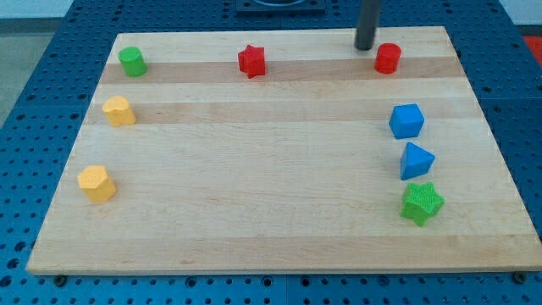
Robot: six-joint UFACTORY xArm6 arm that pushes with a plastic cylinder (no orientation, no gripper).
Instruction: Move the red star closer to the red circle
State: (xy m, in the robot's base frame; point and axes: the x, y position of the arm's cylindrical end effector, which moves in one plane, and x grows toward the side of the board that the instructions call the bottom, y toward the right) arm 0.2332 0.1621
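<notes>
The red star (251, 61) lies near the view's top, a little left of centre, on the wooden board (271, 212). The red circle (388, 58) stands near the top right. My tip (365, 47) is at the top of the board, just left of and slightly above the red circle, close to it but apart. The tip is well to the right of the red star.
A green cylinder (132, 61) sits at the top left. Two yellow blocks (118, 111) (96, 183) lie along the left side. A blue cube (406, 121), a blue triangular block (416, 160) and a green star (422, 202) line the right side.
</notes>
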